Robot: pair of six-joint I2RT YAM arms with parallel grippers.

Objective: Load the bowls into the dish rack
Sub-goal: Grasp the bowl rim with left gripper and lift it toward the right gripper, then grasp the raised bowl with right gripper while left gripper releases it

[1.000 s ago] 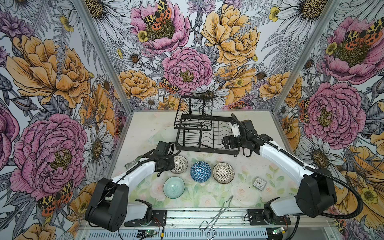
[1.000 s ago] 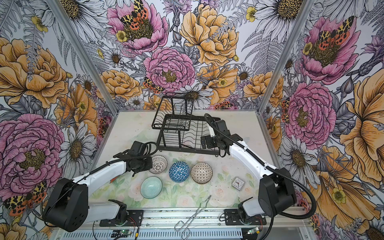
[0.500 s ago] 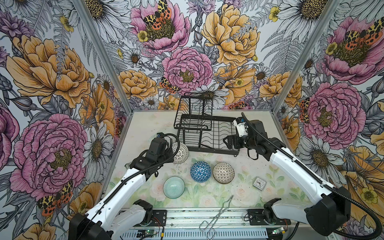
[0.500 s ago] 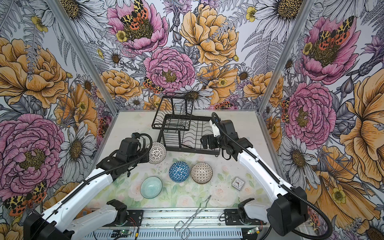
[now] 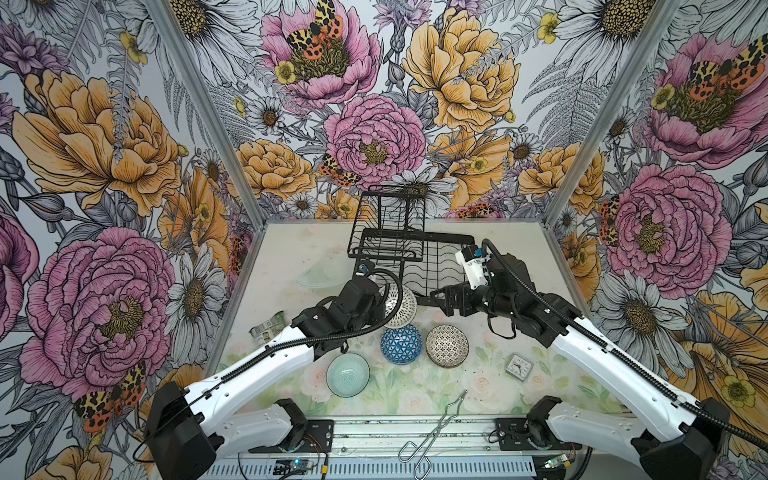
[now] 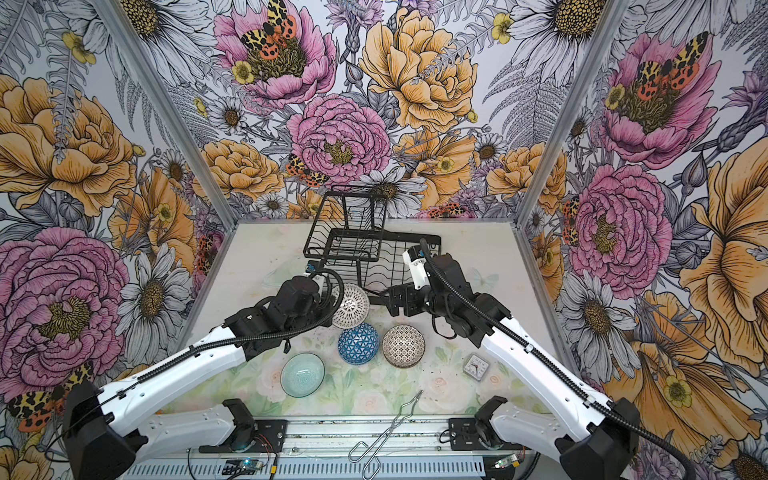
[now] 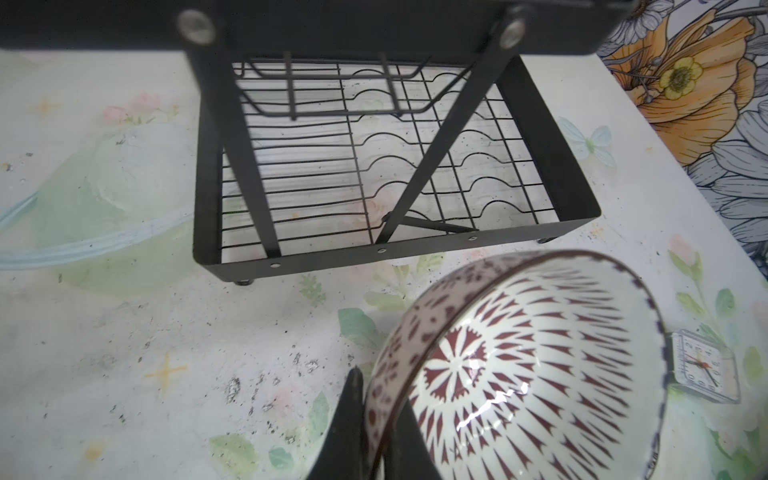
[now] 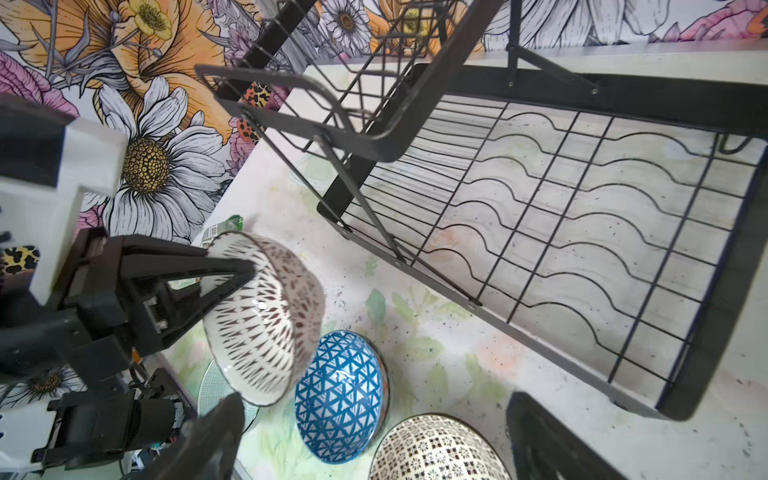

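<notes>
My left gripper (image 5: 383, 306) is shut on the rim of a white bowl with dark lattice marks (image 5: 399, 306), one finger inside and one outside (image 7: 353, 415). The bowl (image 7: 519, 374) hangs tilted on edge above the table, just in front of the black wire dish rack (image 5: 415, 249) near its front left corner. My right gripper (image 5: 441, 297) stands open and empty beside the rack's front edge (image 8: 665, 95). Below it lie the blue triangle bowl (image 8: 340, 395) and the dotted bowl (image 8: 436, 453). A mint bowl (image 5: 348, 375) sits nearer the front.
A small square clock (image 5: 519, 367) lies right of the dotted bowl. Metal tongs (image 5: 436, 432) rest at the table's front edge. A crumpled packet (image 5: 266, 328) lies by the left wall. A pale translucent dish shape (image 5: 320, 276) shows left of the rack.
My left gripper has lifted the lattice bowl off the table and carried it right, toward the rack's front. The right gripper has shifted slightly left and nearer, still open.
</notes>
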